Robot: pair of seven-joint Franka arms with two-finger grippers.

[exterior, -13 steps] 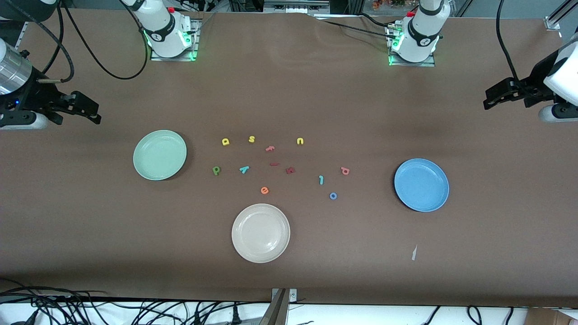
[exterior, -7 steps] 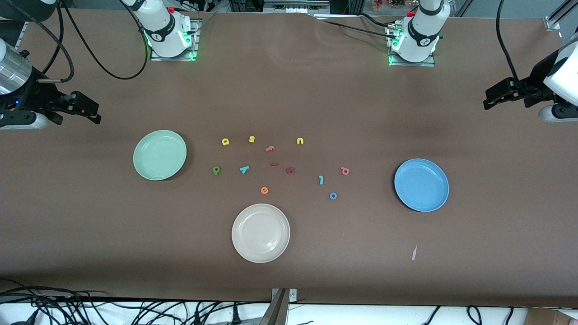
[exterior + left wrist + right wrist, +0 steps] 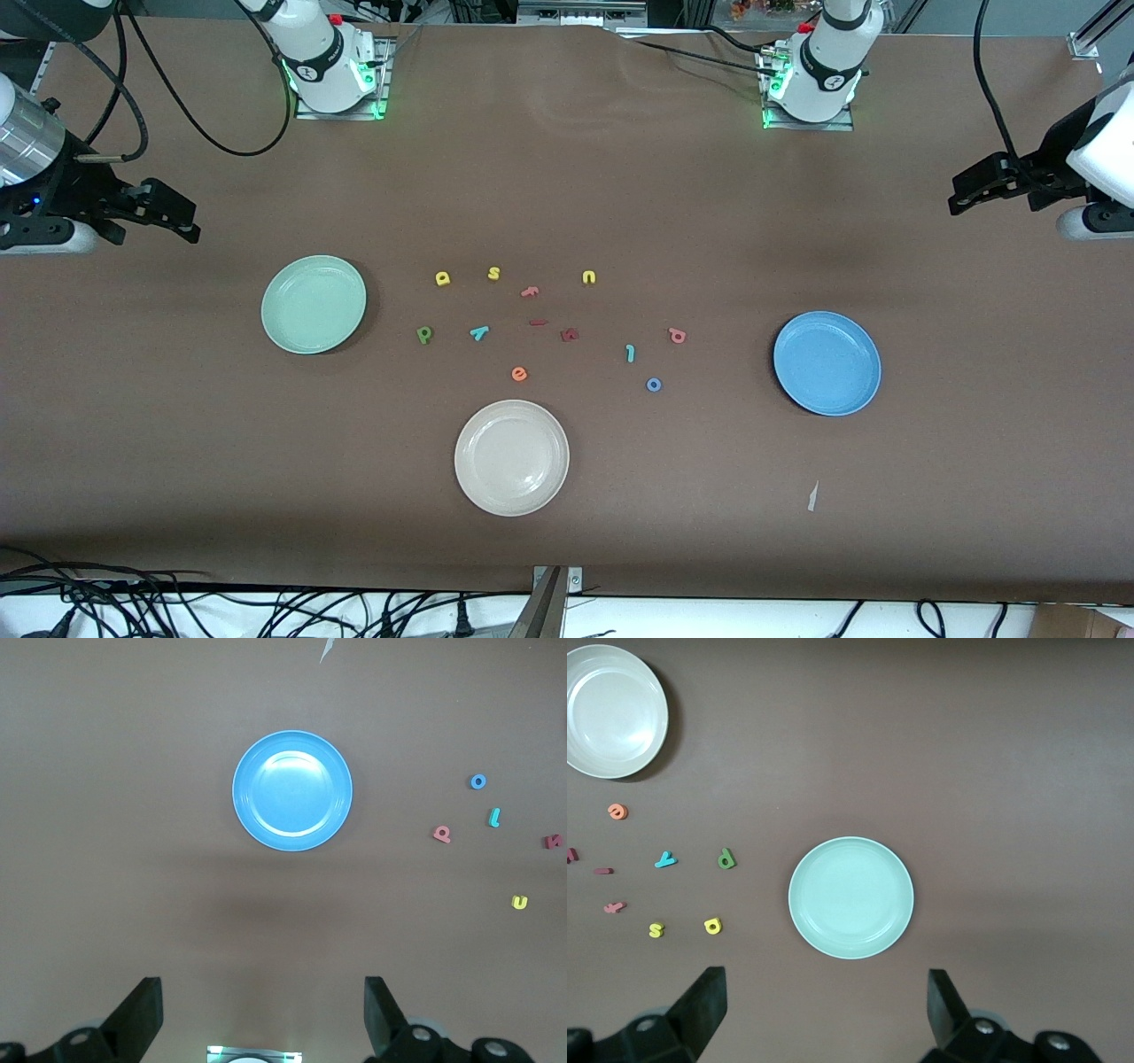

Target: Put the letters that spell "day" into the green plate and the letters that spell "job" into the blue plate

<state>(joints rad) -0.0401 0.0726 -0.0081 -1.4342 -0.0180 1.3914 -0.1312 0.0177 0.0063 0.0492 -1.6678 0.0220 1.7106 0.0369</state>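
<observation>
Both grippers hang open and empty: my right gripper [image 3: 182,221] near the green plate [image 3: 314,304], my left gripper [image 3: 966,193] near the blue plate [image 3: 827,362]. The "day" letters [image 3: 424,334] lie on the tabletop beside the green plate, the "job" letters [image 3: 654,384] toward the blue, so each arm takes its nearer word.

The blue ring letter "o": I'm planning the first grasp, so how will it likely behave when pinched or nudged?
The "o" lies flat on the brown table and looks small and thin, so it is probably very light and may slide when nudged. Lying flat, it seems unlikely to roll. With so little height, fingers would likely need to come right down to the table.
</observation>
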